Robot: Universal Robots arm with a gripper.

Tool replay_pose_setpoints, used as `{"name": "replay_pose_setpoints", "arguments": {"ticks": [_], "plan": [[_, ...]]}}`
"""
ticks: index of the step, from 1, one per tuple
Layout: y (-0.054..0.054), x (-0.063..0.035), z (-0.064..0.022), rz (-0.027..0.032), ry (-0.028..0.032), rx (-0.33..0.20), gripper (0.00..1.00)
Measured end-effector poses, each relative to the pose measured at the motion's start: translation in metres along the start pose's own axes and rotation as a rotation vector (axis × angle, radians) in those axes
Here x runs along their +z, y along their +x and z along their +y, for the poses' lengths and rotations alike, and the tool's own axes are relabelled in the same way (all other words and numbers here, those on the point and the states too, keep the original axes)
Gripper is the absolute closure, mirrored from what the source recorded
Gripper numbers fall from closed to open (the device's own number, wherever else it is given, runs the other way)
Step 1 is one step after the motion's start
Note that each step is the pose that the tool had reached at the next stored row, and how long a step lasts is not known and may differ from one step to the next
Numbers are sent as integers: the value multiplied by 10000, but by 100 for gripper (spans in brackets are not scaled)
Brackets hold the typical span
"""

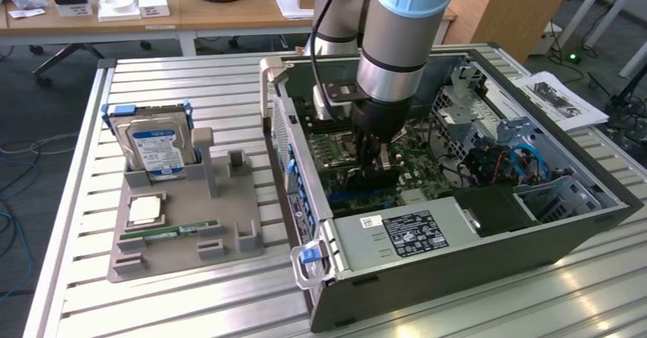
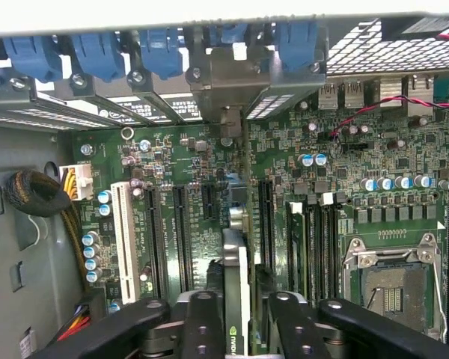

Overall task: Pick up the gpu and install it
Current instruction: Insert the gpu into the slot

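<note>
The gpu [image 2: 236,262] stands edge-on and upright over the green motherboard [image 2: 344,149], in line with a long black expansion slot. Its far end reaches a silvery bracket [image 2: 228,97] at the case's rear wall. My gripper [image 2: 243,303] straddles the card's near end from above. In the exterior view the arm reaches straight down into the open computer case [image 1: 475,266], with the gripper [image 1: 372,167] low over the motherboard [image 1: 425,173] near the case's middle.
Blue slot clips [image 2: 97,52] line the rear wall, and a white slot [image 2: 121,232] and an open CPU socket [image 2: 389,277] flank the card. To the exterior view's left, a grey holder [image 1: 232,236] carries a hard drive [image 1: 157,148], a chip [image 1: 145,211] and a RAM stick [image 1: 167,233].
</note>
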State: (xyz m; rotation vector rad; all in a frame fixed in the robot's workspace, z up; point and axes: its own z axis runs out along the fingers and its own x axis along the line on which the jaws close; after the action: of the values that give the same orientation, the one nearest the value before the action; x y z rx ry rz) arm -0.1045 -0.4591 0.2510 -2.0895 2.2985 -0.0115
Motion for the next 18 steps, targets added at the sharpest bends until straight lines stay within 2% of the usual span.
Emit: {"name": "replay_pose_setpoints", "arguments": {"ticks": [18], "plan": [[9,0,-1,-10,-1,-92,73]]}}
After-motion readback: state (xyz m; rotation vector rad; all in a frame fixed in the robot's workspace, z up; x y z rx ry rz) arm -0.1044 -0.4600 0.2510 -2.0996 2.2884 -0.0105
